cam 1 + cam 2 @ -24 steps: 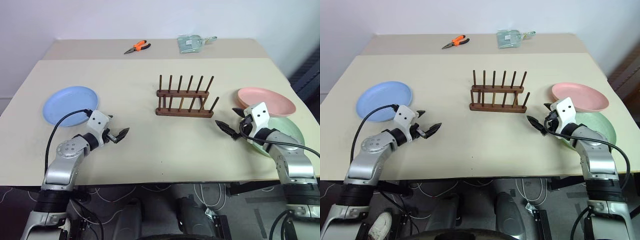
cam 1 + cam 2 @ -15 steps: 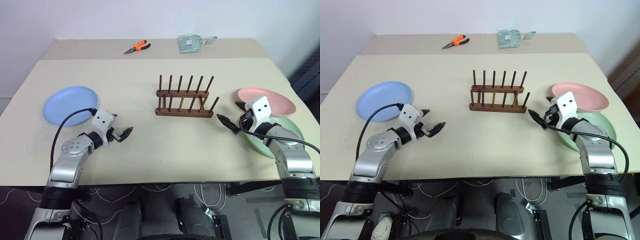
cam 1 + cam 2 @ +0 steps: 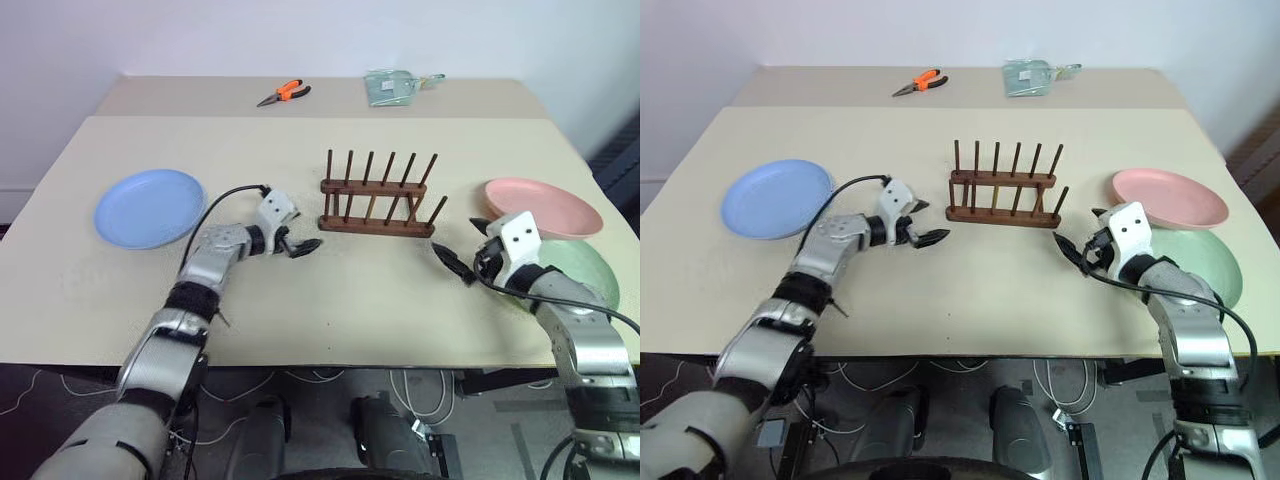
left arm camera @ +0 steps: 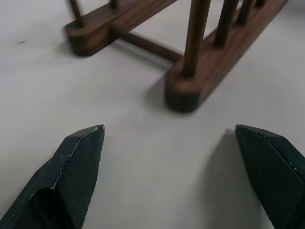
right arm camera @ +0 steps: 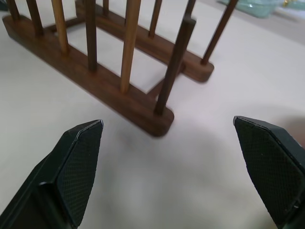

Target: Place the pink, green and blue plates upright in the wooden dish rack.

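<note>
the table (image 3: 300, 320) is carrying everything, with all three plates lying flat and the rack standing empty, so no plate is loaded yet. the green plate (image 3: 590, 275) is sitting at the right edge, partly under the pink plate (image 3: 545, 205), which is overlapping its far rim; the blue plate (image 3: 150, 207) is lying alone far on the left. the wooden dish rack (image 3: 378, 195) is standing mid-table between them. the left gripper (image 3: 295, 238) is hovering just beside the rack's left end, jaws wide apart and holding nothing; the right gripper (image 3: 462, 252) is waiting near the rack's right end, jaws likewise spread and empty.

likely trouble: the left gripper is sitting so close to the light rack that a careless sweep could be nudging or tipping it. the stacked pink and green plates are risking a double lift or a slide off the table edge. flat plates are offering only a thin rim to pinch, so a slip seems possible. far back, the pliers (image 3: 282, 94) and a pale packet (image 3: 392, 87) are lying out of the way.
</note>
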`<state>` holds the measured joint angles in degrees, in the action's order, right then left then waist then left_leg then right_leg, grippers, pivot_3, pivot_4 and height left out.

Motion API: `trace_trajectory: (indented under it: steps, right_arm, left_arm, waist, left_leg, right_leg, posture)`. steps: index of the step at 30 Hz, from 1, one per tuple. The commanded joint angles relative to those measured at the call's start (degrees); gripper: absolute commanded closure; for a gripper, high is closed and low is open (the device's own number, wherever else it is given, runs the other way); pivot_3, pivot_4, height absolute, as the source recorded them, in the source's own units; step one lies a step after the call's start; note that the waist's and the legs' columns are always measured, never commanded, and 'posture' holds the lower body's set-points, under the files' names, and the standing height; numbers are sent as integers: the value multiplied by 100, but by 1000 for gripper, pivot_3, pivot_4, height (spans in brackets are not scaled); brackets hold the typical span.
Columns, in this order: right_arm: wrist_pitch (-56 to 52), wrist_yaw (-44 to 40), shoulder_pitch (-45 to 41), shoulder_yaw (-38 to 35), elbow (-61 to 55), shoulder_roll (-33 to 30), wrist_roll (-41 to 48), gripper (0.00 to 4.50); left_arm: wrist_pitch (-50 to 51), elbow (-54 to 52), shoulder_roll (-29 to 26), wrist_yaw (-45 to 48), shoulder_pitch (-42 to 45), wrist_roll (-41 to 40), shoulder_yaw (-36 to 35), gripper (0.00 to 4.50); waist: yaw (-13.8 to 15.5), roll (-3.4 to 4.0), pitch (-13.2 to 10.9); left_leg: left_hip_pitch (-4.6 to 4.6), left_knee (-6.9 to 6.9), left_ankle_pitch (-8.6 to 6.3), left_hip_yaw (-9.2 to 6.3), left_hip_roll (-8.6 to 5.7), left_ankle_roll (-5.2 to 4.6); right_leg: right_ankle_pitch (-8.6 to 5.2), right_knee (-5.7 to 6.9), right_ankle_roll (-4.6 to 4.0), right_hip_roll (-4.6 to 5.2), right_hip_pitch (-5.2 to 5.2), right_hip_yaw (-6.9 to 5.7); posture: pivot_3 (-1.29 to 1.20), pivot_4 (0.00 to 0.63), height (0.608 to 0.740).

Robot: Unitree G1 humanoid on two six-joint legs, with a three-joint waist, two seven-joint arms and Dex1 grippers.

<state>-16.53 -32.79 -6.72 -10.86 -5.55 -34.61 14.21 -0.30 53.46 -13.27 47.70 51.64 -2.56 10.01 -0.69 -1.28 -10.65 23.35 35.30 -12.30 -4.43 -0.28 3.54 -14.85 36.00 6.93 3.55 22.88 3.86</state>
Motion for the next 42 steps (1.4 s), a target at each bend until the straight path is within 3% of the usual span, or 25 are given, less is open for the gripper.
trace_trajectory:
  steps: [1, 4, 10, 11, 17, 21, 23, 24, 28, 29, 31, 33, 36, 40, 42]
  right_arm:
    - [-45, 260, 235, -258, -591, 33, -21, 33]
    - [-159, 385, 457, -327, -886, 52, 13, 0]
    - [-283, 433, 750, -254, -1140, 59, -32, 0]
    - [-280, 419, 742, -217, -1128, 49, -52, 0]
    - [-237, 351, 550, -138, -888, -18, -116, 0]
    - [-146, 245, 472, -257, -643, -122, -137, 0]
    - [-96, 222, 483, -320, -536, -178, -175, 0]
    - [-80, 206, 498, -338, -511, -196, -190, 0]
    - [-53, 133, 570, -372, -506, -264, -181, 0]
    - [-73, 90, 601, -385, -533, -290, -158, 0]
    - [-189, -157, 735, -396, -677, -379, 5, 0]
    - [-312, -429, 892, -377, -835, -474, 172, 822]
    - [-392, -783, 1127, -131, -1047, -653, 199, 2268]
    - [-418, -836, 1034, 284, -1063, -618, -16, 4378]
    - [-407, -679, 805, 547, -904, -483, -208, 4451]
  left_arm:
    - [-429, 895, 340, -122, 452, 278, 56, 14]
    - [-661, 1233, 520, -174, 563, 351, -9, 830]
    - [-911, 1268, 606, -140, 428, 346, -129, 3654]
    - [-953, 1201, 599, -94, 369, 337, -145, 3725]
    - [-1167, 129, 330, 704, -301, 262, -64, 3719]
    - [-779, -1528, -189, 1709, -1075, -61, 60, 3719]
    - [-547, -2059, -462, 1902, -1323, -100, 96, 2685]
    - [-465, -2184, -555, 1869, -1386, -73, 84, 2382]
    - [-224, -2281, -781, 1512, -1486, 36, -17, 350]
    - [-190, -2298, -880, 1442, -1527, 89, -17, 29]
    - [155, -2542, -1148, 1473, -1698, 46, -71, 29]
    - [596, -2957, -1390, 1636, -1910, -146, -139, 0]
    - [1327, -4052, -1658, 2088, -2408, -630, -23, 885]
    - [1979, -4969, -1457, 1916, -2759, -699, 410, 2820]
    - [2056, -5045, -1200, 1563, -2777, -467, 647, 2829]
  waist:
    - [-2, -1, 0]
    - [-39, -1, 0]
    - [-30, -1, 1]
    - [-32, 0, 2]
    - [-47, 4, 4]
    - [-51, 6, 5]
    - [-46, 7, 5]
    - [-37, 7, 5]
    - [-6, 6, 5]
    - [-4, 6, 5]
    - [-17, 6, 5]
    - [-59, 8, 6]
    - [-121, 14, 9]
    - [-117, 15, 10]
    - [-79, 14, 10]
  left_leg:
    - [0, 1, 0, 0, -1, 0]
    - [-2, 0, -1, 0, -1, -1]
    - [-7, 1, -1, -3, -1, -1]
    - [-7, 1, -1, -3, -1, -1]
    - [-10, -2, -1, -4, 0, -1]
    - [-10, -6, -1, -4, 1, -1]
    - [-10, -8, -1, -4, 2, -1]
    - [-11, -8, -1, -5, 3, -1]
    - [-12, 3, 0, -5, 2, -1]
    - [-11, 4, 0, -5, 1, -1]
    - [-10, 4, -1, -5, 1, -1]
    - [-15, -3, -1, -6, 3, -1]
    - [-25, -9, -1, -5, 9, -2]
    - [-27, -2, -1, -5, 9, -1]
    - [-26, 13, -1, -5, 6, -1]
  right_leg:
    - [0, 0, 1, 1, 0, 0]
    - [-1, 0, 3, 1, -1, 1]
    - [-1, 4, 3, 0, -7, 0]
    - [-1, 4, 3, 0, -7, 0]
    - [0, 6, 1, 0, -6, 1]
    - [0, 6, 1, 1, -6, 1]
    - [-1, 7, -1, 0, -4, 1]
    - [-1, 8, -1, 0, -4, 1]
    - [-1, 9, -3, 1, -11, 1]
    - [-1, 7, -3, 2, -12, 0]
    - [-1, 6, -2, 2, -12, 1]
    - [-1, 9, -2, 0, -11, 0]
    - [-1, 14, -3, -4, -12, 1]
    - [-12, 12, -23, -1, -22, 1]
    - [-13, 10, -26, 1, -28, 1]
  posture:
    - [0, 150, 740]
    - [0, 150, 740]
    - [0, 150, 740]
    - [0, 150, 740]
    - [0, 150, 740]
    - [0, 150, 740]
    - [0, 150, 740]
    - [0, 150, 740]
    - [0, 150, 740]
    - [0, 150, 740]
    - [0, 150, 740]
    - [0, 150, 740]
    - [0, 150, 740]
    - [0, 150, 740]
    - [0, 150, 740]
